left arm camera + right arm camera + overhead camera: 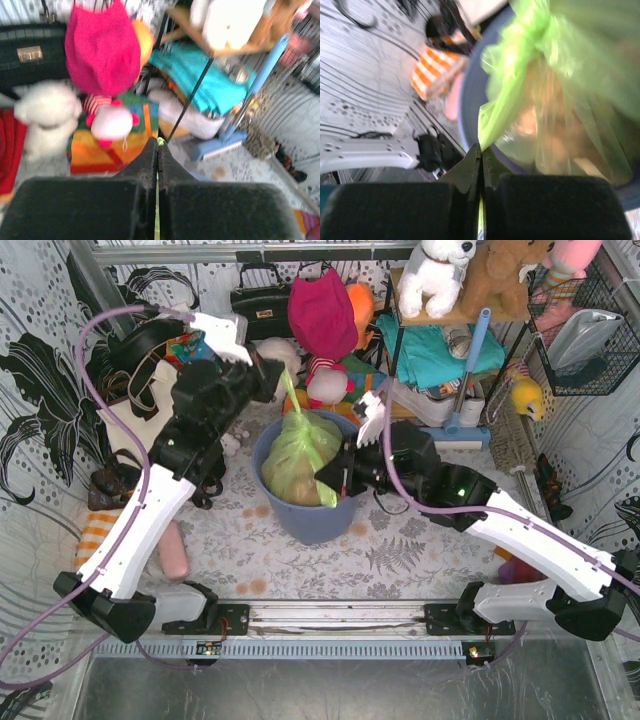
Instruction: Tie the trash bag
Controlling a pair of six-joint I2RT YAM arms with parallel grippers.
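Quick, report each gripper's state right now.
Left gripper: closed, pinching a thin pulled-up strip of the trash bag.
Right gripper: closed, pinching a flap of the trash bag at the bin's rim.

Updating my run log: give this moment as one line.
trash bag: in bin, untied | left gripper: shut on it | right gripper: shut on it

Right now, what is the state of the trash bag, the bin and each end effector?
trash bag: in the bin, not yet tied, one strip stretched upward, another pinched lower down.
bin: upright, holding the trash bag.
left end effector: shut on the upper strip of the trash bag.
right end effector: shut on the trash bag's lower edge.
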